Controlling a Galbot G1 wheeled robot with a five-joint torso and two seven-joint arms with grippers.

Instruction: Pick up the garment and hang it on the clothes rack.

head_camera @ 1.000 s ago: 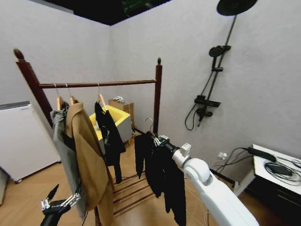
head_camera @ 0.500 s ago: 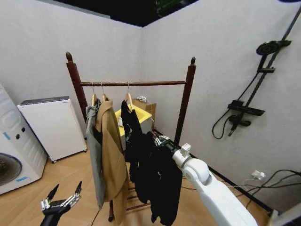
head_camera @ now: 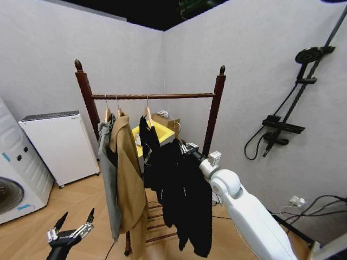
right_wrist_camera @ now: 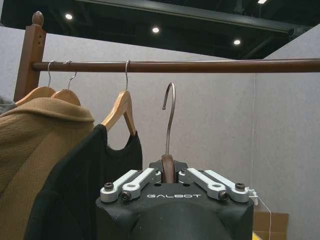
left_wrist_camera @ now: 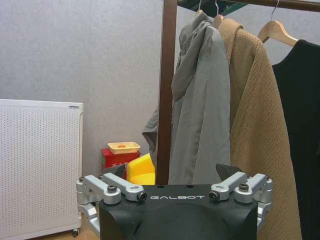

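— What has the right gripper (right_wrist_camera: 170,181) got?
— Its fingers clamp the hanger (right_wrist_camera: 169,145) carrying the garment (head_camera: 187,203), just below the clothes rack (head_camera: 152,96) bar.
— And the left gripper (head_camera: 70,228)?
— Spread open, empty, low beside the rack. Both read "GALBOT".

Pale grey textured walls (head_camera: 49,59) meet in a corner above a wooden floor (head_camera: 27,227). A black shower fixture (head_camera: 295,92) hangs on one wall; recessed ceiling spotlights (right_wrist_camera: 155,30) glow overhead.
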